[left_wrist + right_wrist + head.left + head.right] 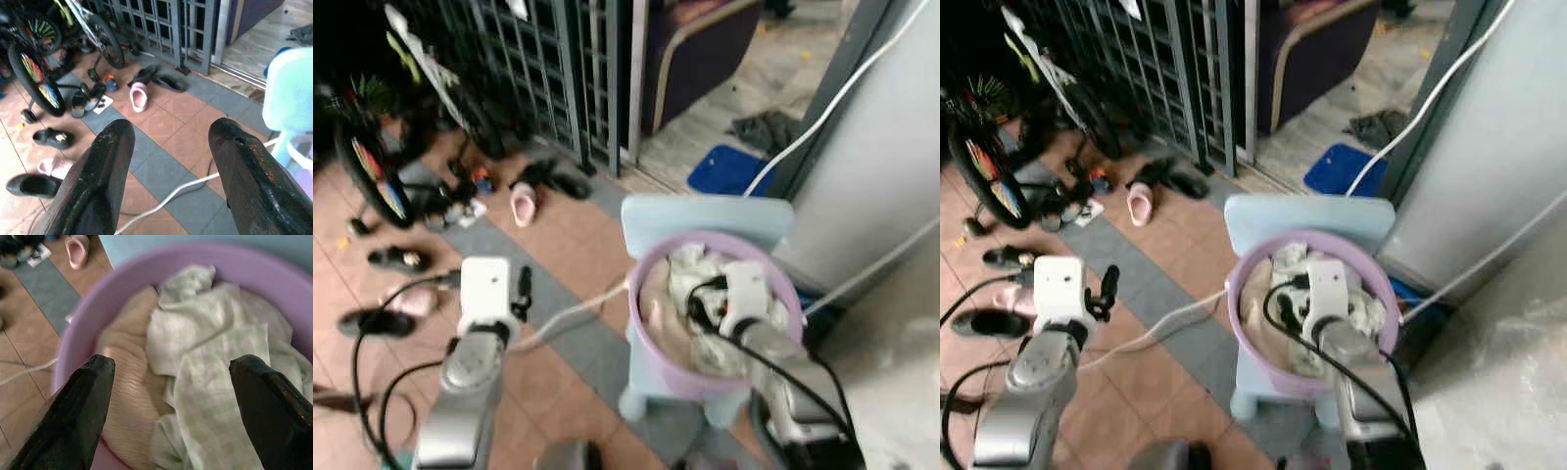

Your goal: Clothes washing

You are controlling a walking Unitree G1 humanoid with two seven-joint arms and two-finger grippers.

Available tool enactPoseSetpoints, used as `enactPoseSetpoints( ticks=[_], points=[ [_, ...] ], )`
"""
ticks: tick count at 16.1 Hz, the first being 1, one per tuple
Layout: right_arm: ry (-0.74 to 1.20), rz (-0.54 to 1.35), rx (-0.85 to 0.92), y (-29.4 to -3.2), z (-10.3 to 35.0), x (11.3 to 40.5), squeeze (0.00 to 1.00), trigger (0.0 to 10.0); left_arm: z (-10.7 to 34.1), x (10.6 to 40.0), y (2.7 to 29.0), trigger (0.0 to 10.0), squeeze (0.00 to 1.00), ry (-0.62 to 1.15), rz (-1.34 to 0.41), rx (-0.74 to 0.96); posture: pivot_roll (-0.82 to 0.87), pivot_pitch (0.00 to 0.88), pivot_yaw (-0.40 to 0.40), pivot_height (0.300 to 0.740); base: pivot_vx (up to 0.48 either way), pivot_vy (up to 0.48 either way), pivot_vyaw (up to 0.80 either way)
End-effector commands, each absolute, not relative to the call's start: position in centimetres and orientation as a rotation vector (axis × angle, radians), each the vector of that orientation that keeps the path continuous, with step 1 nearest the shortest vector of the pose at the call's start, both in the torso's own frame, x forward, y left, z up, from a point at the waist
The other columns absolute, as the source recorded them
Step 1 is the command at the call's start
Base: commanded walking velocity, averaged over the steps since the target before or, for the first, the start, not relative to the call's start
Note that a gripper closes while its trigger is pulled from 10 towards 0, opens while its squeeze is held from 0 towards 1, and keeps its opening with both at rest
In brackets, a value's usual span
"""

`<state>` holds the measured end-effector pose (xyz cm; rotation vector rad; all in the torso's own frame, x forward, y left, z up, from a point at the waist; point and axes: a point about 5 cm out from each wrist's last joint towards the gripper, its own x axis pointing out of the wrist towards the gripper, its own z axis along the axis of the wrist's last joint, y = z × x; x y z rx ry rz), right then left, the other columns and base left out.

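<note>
A purple basin (639, 294) stands on a pale blue plastic chair (705, 213). In it lie a white and green checked cloth (215, 352) and a cream garment (129, 382). My right gripper (173, 364) hangs just above the clothes inside the basin's rim, open, with nothing between its fingers. My left gripper (171, 128) is raised over the tiled floor to the left of the chair, open and empty.
A white cable (568, 318) runs across the floor toward the chair. Shoes and a pink slipper (524, 204) lie near a metal gate (548, 69). A bicycle wheel (367, 171) is at far left. A blue mat (729, 168) lies beyond the chair; a pale panel (881, 147) rises on the right.
</note>
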<state>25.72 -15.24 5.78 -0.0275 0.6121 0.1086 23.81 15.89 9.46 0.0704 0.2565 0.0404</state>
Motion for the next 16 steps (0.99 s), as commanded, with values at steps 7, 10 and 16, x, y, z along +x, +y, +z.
enactPoseSetpoints(
  ticks=[7, 10, 16],
  points=[
    [0.721, 0.016, -0.068, -17.2, 4.8, 27.2, 0.00, 10.0, 9.9, 21.1, 15.1, 10.0, 0.00, 0.282, 0.068, 0.088, 0.09, 0.122, 0.008, 0.740, 0.000, -0.064, 0.00],
    [0.700, 0.015, -0.059, -17.0, 5.5, 28.5, 0.00, 10.0, 10.5, 21.2, 14.9, 10.0, 0.00, 0.277, 0.076, 0.084, 0.09, 0.163, 0.005, 0.740, 0.000, -0.456, 0.00],
    [0.696, 0.158, -0.170, -16.0, 5.2, 30.2, 0.00, 10.0, 11.0, 19.3, 15.5, 10.0, 0.00, 0.308, 0.152, 0.065, 0.13, 0.230, -0.036, 0.740, 0.000, 0.000, 0.00]
  ],
)
